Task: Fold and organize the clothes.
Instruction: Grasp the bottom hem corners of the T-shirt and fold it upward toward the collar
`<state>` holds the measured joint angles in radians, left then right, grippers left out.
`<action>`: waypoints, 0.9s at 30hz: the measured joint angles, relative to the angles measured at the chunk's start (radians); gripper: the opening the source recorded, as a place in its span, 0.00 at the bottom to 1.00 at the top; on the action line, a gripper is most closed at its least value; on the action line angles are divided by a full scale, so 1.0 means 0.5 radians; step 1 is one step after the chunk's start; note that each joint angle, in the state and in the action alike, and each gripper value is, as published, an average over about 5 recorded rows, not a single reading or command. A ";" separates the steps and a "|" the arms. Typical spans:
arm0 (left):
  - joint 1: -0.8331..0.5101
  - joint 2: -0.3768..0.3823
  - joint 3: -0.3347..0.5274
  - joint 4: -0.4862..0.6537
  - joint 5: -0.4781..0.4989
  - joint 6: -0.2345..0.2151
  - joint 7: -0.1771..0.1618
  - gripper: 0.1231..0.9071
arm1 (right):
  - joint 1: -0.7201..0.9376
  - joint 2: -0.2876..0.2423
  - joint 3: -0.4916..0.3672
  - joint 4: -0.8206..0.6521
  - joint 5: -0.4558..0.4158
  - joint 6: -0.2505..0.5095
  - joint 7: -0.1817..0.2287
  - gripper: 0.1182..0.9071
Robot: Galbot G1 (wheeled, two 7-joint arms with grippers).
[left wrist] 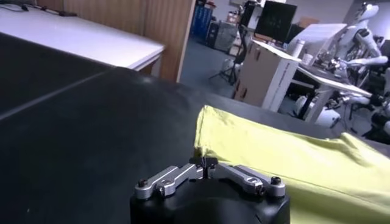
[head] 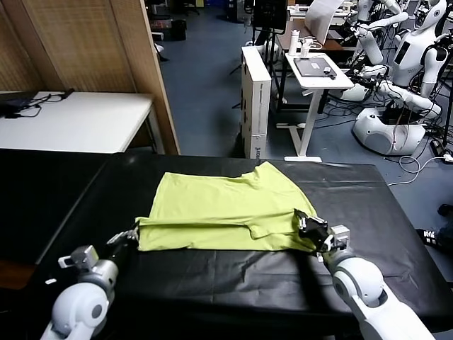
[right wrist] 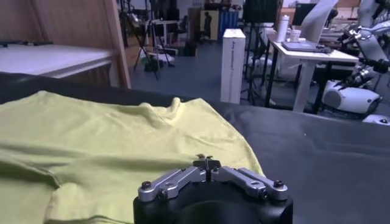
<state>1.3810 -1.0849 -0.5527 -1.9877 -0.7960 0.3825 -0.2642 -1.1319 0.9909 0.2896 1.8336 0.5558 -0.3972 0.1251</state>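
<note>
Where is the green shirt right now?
In the head view the shirt lies mid-table, its near corners pinched by the left gripper and right gripper.

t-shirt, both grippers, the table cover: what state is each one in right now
T-shirt: lying on the table, partly folded, near edge doubled over
Left gripper: shut on the T-shirt's near left corner
Right gripper: shut on the T-shirt's near right corner
Black table cover: spread flat, slightly wrinkled

Black table, white desk
</note>
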 joint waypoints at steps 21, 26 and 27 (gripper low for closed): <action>-0.057 -0.003 0.045 0.047 -0.013 0.035 -0.048 0.84 | -0.532 -0.180 0.359 0.467 0.023 -0.175 -0.101 1.00; 0.077 -0.047 0.021 -0.069 0.018 0.044 -0.063 0.99 | -0.730 -0.172 0.451 0.517 0.004 -0.162 -0.117 1.00; 0.104 -0.055 0.018 -0.088 0.028 0.044 -0.059 1.00 | -0.755 -0.170 0.459 0.523 0.002 -0.162 -0.118 1.00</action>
<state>1.4331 -1.1126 -0.5439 -2.0316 -0.7820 0.4044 -0.2936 -1.5096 0.9057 0.5190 2.0952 0.5566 -0.4781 0.0663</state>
